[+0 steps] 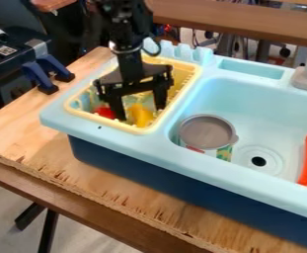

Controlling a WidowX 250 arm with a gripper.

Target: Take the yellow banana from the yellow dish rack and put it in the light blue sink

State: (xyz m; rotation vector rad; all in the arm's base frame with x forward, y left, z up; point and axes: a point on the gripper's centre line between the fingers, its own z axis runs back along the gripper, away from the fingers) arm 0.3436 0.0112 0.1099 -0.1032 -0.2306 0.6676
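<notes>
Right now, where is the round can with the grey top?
In the camera view, the can is in the left part of the light blue sink, beside the drain hole and right of the yellow basket.

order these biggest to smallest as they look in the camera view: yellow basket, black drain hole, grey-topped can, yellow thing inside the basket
yellow basket
grey-topped can
yellow thing inside the basket
black drain hole

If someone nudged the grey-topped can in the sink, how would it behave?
The can would probably keep its shape, as its round rim looks stiff. Knocked over, it might roll on its curved side. The smooth-looking sink may let it slide.
</notes>
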